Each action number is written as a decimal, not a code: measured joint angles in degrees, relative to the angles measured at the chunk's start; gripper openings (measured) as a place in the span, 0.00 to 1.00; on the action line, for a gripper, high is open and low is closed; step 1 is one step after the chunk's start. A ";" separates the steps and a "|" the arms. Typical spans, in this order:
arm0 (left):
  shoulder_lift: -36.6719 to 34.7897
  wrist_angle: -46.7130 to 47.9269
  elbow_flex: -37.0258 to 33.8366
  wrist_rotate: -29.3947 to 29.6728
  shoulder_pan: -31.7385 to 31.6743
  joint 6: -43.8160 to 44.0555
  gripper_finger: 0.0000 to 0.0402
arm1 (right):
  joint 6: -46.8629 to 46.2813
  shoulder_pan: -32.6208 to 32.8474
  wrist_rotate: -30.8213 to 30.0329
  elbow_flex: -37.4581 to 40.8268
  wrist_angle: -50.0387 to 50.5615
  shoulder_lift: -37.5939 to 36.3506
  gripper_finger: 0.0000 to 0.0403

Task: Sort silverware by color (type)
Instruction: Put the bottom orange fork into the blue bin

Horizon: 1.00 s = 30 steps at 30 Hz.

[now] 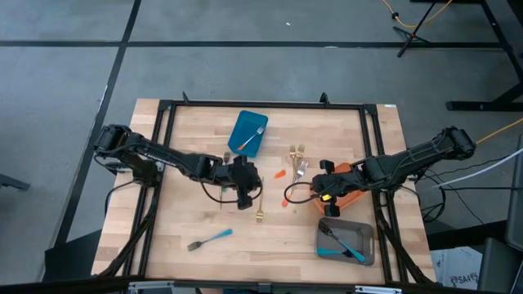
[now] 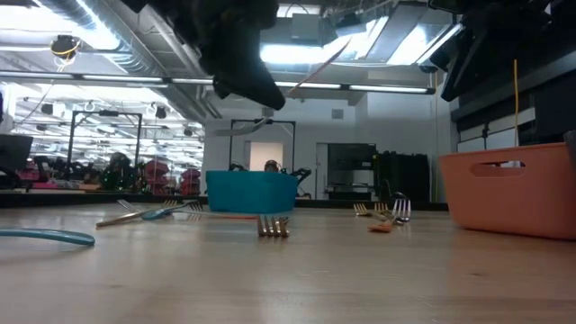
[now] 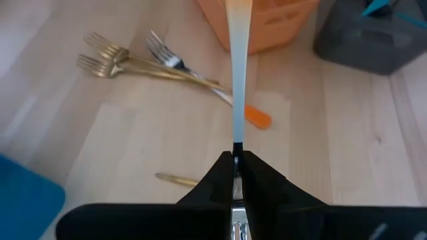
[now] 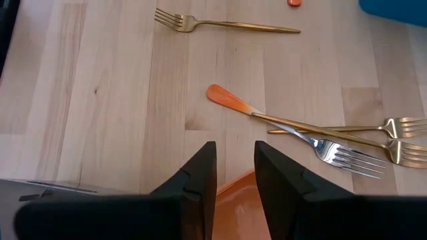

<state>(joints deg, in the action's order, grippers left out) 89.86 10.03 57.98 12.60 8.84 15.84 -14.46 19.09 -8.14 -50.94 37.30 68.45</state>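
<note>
Two claws in view, and the left gripper (image 3: 237, 159) is the busy one: its fingers are clamped tight on an orange-handled fork (image 3: 235, 100), held up off the table. I see that fork running dead straight out ahead of the claw, long axis in line with the fingers, the pale shaft turning orange at the far end. That far end points at the orange container (image 3: 270, 27). From the low view the fork (image 2: 315, 68) shows as a thin line slanting up and away from the claw.

Below and ahead of the left claw, a second orange fork (image 3: 200, 73) lies flat on the wood, orange handle tip nearer the claw, tines away. It crosses two gold forks (image 3: 107, 57) lying side by side, their tines on the same side as its own. Close under the left claw lies a lone gold fork (image 1: 259, 215), long axis set across the claw's line.

Over to the right gripper (image 4: 235, 167): fingers parted, nothing between them, hovering at the orange container's near rim. Just ahead of it I have the crossed forks again, with the lone gold fork (image 4: 227, 25) farther out, lying crosswise, tines to one side.

Well behind the left claw, a blue-handled fork (image 1: 211, 238) lies alone on the table. One more fork (image 1: 252, 135) sits in the blue container (image 1: 242, 129), and beside the right claw the grey container (image 1: 364, 231) holds blue-handled ones (image 1: 343, 245)
</note>
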 joint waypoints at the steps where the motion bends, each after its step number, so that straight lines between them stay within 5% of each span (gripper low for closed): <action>1: 0.00 -0.38 0.00 0.00 -0.18 -0.01 0.03 | 0.00 0.00 0.00 0.00 0.01 0.00 0.23; 30: 0.00 -0.60 0.00 0.00 -0.35 -0.02 0.03 | 0.00 0.00 0.00 0.00 -0.37 0.00 0.23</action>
<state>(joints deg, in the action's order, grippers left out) 89.86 9.43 57.98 12.60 8.49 15.82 -14.46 19.09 -8.14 -50.94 36.93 68.45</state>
